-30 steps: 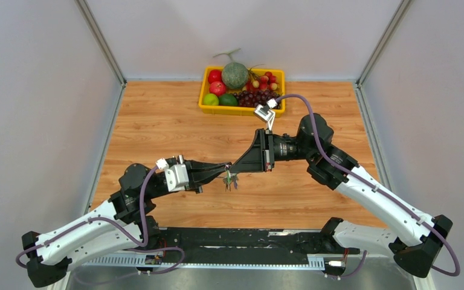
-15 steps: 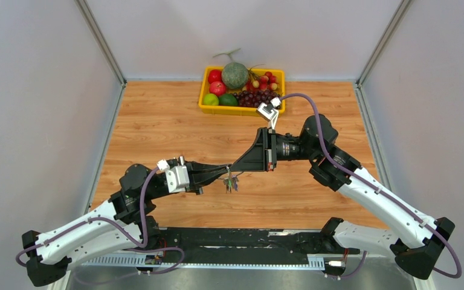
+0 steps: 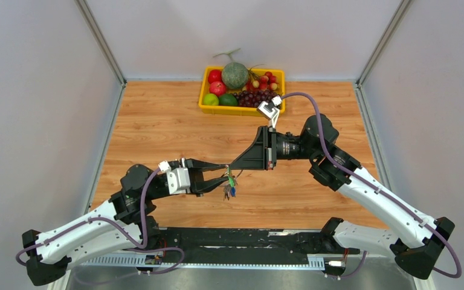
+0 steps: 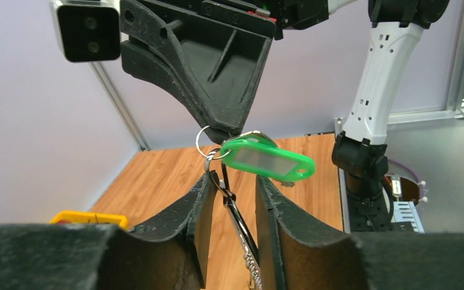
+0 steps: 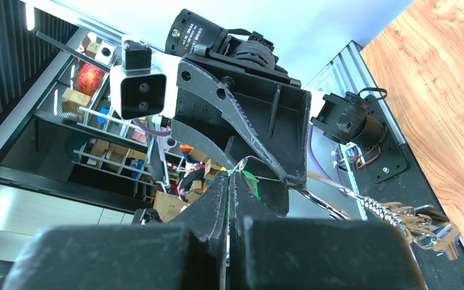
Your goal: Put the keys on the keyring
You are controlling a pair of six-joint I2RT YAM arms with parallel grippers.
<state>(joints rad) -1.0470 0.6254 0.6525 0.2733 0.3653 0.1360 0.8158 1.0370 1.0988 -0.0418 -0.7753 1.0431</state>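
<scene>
Both grippers meet above the middle of the table. My right gripper [image 3: 232, 167] is shut on a green plastic key tag [image 4: 266, 160] at the end where the thin wire keyring [image 4: 204, 136] passes through it. A dark metal clip [image 4: 237, 212] hangs from the ring between the fingers [image 4: 200, 202] of my left gripper [image 3: 221, 174], whose jaws stand apart around it. A bunch of small keys [image 3: 228, 191], with green and blue showing, dangles below. In the right wrist view my closed right gripper [image 5: 232, 179] has green [image 5: 251, 180] at its tip, and the keys [image 5: 426, 228] hang on a coiled link.
A yellow basket [image 3: 241, 112] of fruit stands at the back centre of the wooden table. Grey walls close in left, right and behind. The arm bases and a black rail lie along the near edge.
My left jaws have opened and drawn back slightly. The bunch of keys now hangs lower, below both grippers. The right arm has hardly moved.
</scene>
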